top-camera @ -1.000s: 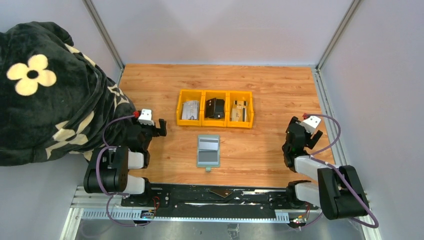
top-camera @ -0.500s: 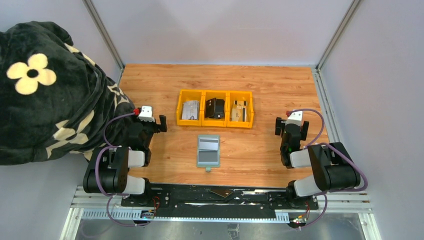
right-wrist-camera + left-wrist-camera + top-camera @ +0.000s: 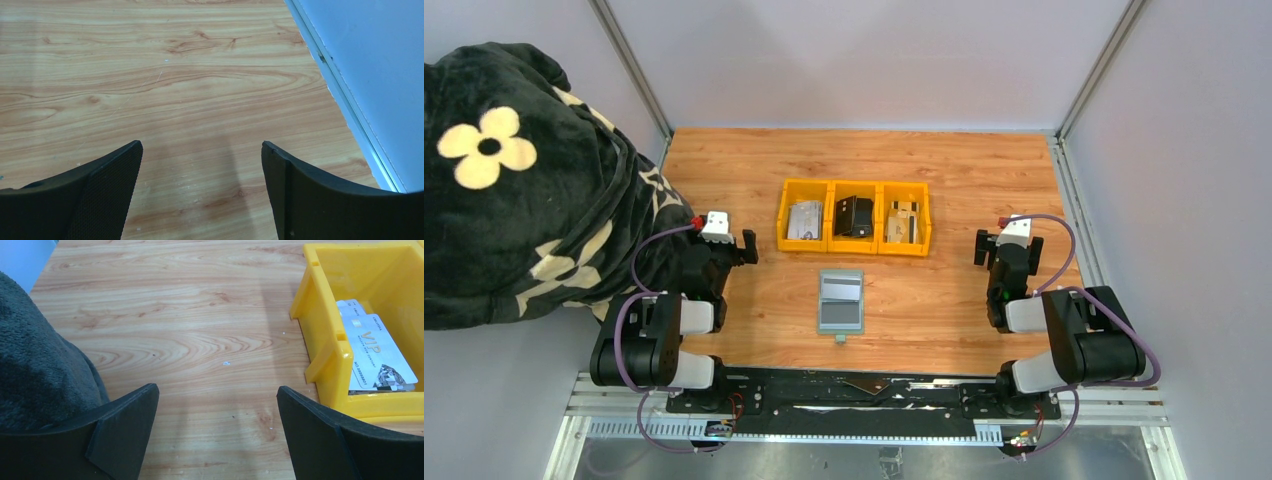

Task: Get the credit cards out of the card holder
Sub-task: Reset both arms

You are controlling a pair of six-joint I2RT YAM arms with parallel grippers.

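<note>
The card holder (image 3: 841, 300) lies open and flat on the wooden table, its pale grey-blue inside up and its snap tab toward the near edge. Credit cards lie in the yellow three-part tray (image 3: 854, 246): silver-grey (image 3: 805, 219) on the left, black (image 3: 854, 216) in the middle, tan (image 3: 903, 222) on the right. The silver card (image 3: 375, 350) also shows in the left wrist view. My left gripper (image 3: 721, 250) (image 3: 216, 389) is open over bare wood, left of the tray. Far to the right of the holder, my right gripper (image 3: 1008, 250) (image 3: 201, 144) is open above bare wood.
A black fleece blanket with cream flowers (image 3: 514, 180) bulges over the table's left edge and touches the left arm; it shows beside the left finger (image 3: 40, 380). The enclosure's right wall and rail (image 3: 345, 100) run close to the right gripper.
The right arm has swung in from the right rail and turned to face straight ahead, then held nearly still. The left gripper shifted slightly. The holder and cards have not moved.
</note>
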